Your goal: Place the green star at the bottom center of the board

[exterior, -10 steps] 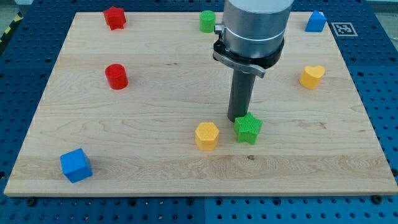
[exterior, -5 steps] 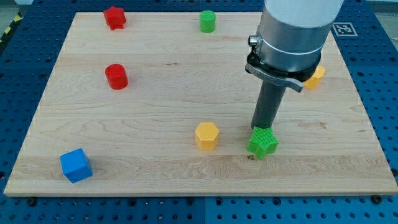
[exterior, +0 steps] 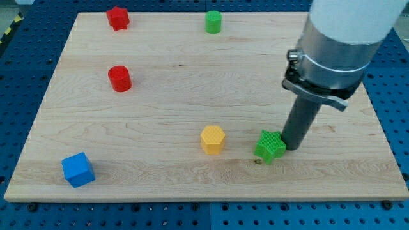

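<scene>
My tip (exterior: 291, 148), a bare rod with nothing to grasp, touches the green star (exterior: 270, 146) from the view's right, ready to push leftward.

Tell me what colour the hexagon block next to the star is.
Yellow: the hexagon block shows clearly in the camera view.

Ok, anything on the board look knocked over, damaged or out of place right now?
Nothing stands out. The green star sits flat near the bottom of the wooden board, right of centre, with my tip against its right side. The yellow hexagon lies apart to its left, undisturbed.
</scene>
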